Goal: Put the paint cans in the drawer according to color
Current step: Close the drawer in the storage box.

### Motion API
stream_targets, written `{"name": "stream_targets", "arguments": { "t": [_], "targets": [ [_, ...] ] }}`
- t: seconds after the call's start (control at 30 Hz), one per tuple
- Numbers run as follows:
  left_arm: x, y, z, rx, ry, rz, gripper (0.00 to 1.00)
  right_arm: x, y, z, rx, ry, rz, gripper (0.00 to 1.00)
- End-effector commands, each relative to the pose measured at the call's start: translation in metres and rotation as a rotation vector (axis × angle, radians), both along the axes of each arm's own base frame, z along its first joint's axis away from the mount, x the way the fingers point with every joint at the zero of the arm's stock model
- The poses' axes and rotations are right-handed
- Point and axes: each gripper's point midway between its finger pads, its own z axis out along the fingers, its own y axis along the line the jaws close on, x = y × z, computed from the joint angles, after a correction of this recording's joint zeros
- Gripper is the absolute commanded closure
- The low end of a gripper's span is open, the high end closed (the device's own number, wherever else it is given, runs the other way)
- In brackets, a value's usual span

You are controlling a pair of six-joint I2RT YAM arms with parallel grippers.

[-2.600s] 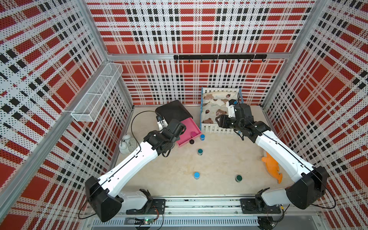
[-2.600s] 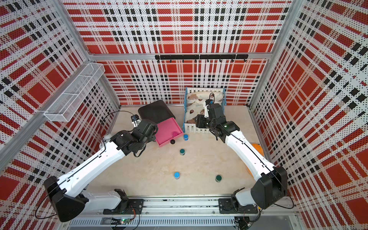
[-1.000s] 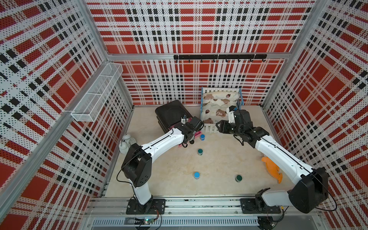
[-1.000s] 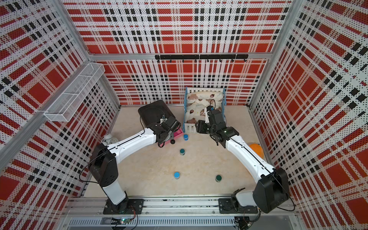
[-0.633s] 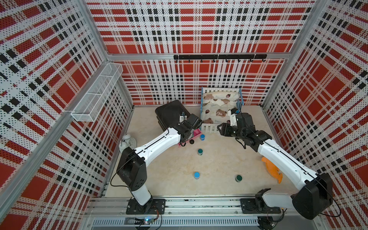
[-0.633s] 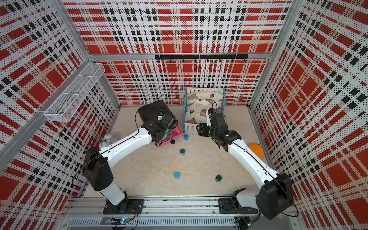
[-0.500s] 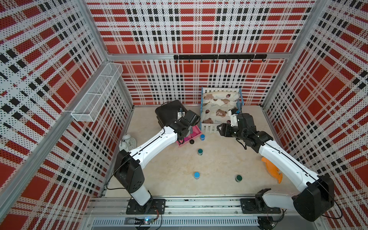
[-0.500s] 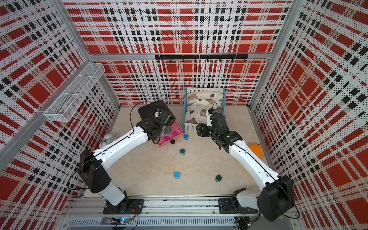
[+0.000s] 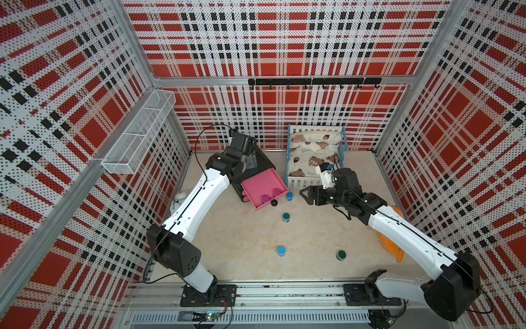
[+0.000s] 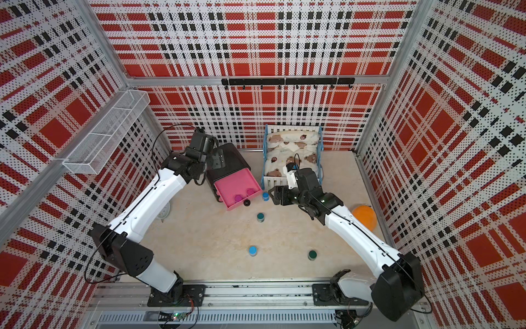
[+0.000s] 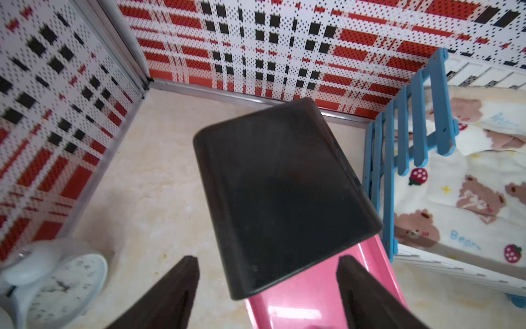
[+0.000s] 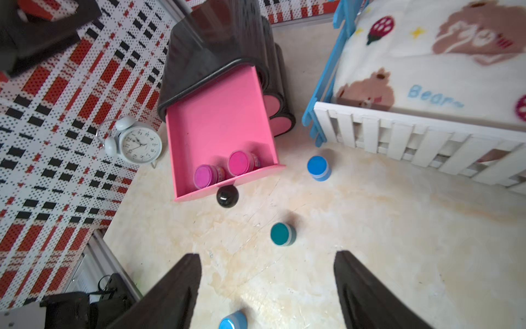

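Beside open drawer (image 9: 262, 184) front: blue can (image 9: 289, 195) upright on bench (image 9: 242, 242), near bed rail (image 9: 299, 180) | pink cans (image 12: 241, 163) inside drawer | right jaws wide, empty, near it | left jaws wide over chest (image 11: 279, 185) | best: descend straight, straddle can, clear rail.

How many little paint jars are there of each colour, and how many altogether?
Pink-lidded paint jars: 2, inside the open pink drawer
Blue-lidded paint jars: 2, on the tabletop
Teal-lidded paint jars: 2, on the tabletop
Total: 6
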Motion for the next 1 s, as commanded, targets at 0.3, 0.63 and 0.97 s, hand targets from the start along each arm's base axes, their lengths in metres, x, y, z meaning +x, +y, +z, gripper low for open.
{"name": "stream_targets", "arguments": {
  "t": [0.3, 0.63, 0.97],
  "targets": [
    [0.070, 0.060, 0.030, 0.014, -0.071, -0.093, 0.01, -0.026, 0.042, -0.047, 0.028, 0.029, 0.108, 0.21],
    [0.122, 0.066, 0.001, 0.042, -0.042, -0.149, 0.00, -0.032, 0.077, -0.084, -0.043, 0.057, 0.173, 0.25],
    [0.153, 0.078, -0.036, 0.015, 0.002, -0.188, 0.06, -0.023, 0.111, -0.105, -0.059, 0.083, 0.227, 0.33]
  ]
}}
